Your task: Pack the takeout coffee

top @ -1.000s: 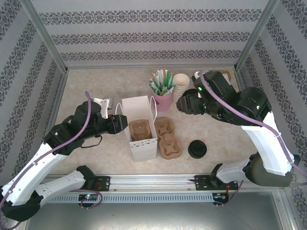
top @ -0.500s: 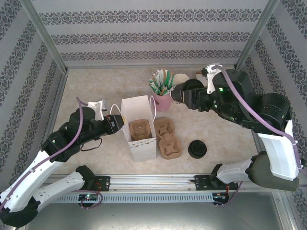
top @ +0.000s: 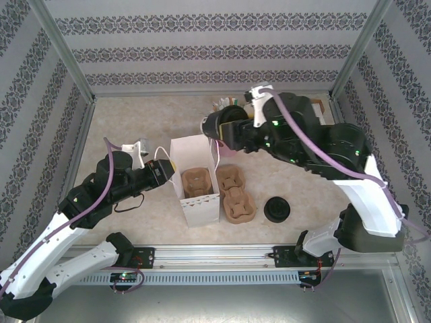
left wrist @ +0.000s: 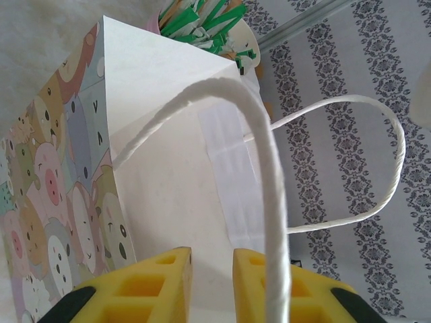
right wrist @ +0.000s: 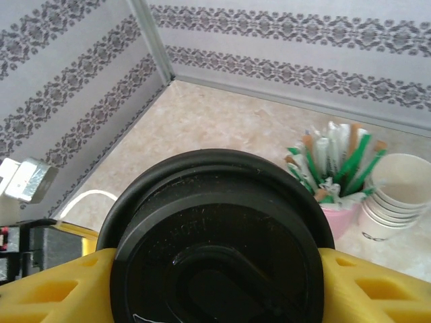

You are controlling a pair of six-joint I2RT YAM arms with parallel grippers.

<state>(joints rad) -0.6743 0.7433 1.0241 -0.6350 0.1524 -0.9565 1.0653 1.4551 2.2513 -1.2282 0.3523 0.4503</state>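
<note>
A pink plastic cup (right wrist: 339,217) crammed with green, white and orange paper-wrapped sticks sits at the right of the right wrist view, just beside a stack of white paper cups (right wrist: 396,196). Both stand on the beige mottled tabletop (top: 135,121), and grey-patterned striped wallpaper panels (top: 202,47) fill the top of the overhead view.

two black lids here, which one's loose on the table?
The black round plastic lid lying flat on the table, right of the brown pulp cup carrier. The other black lid is held in the right gripper's jaws.
</note>
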